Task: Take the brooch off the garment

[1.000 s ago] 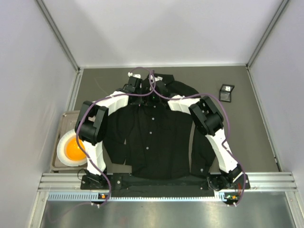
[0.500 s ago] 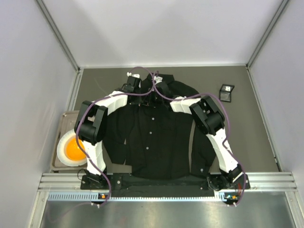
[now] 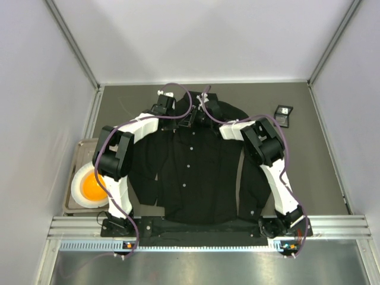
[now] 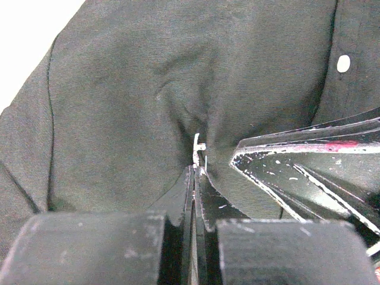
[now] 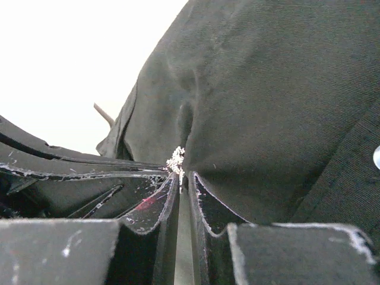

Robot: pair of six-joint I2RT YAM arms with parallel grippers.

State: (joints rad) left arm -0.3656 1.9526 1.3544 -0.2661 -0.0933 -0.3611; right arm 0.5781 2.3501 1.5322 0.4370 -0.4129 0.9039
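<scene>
The garment (image 3: 196, 172), a black button-up shirt, lies spread front-up on the grey desk (image 3: 309, 172), its collar at the far end and its hem at the arm bases. Both arms arch over it from either side and meet at the upper chest, just below the collar. The left hand (image 4: 195, 172) has its two fingers pressed together on a small ridge of the black cloth, which puckers in creases toward the tips. In the left wrist view a thin pale metal piece stands just beyond those tips, though it is too small to tell clearly what part it is. The right hand (image 5: 181, 178) comes in from the opposite side, so the two hands sit tip to tip and almost touching. Its fingers are drawn nearly together, with only a thin slit between them. At their very tips sits the brooch (image 5: 176, 161), a tiny white jagged ornament that they pinch against the cloth. The shirt fabric folds up into a small crease directly behind it. A round white button (image 4: 343, 63) shows on the placket, well to the side of the pinched spot. A small black box (image 3: 284, 116) rests on the desk beyond the shirt's right shoulder, apart from the cloth. At the left edge of the desk a tray (image 3: 80, 145) holds a white bowl (image 3: 89, 185) with an orange inside.
</scene>
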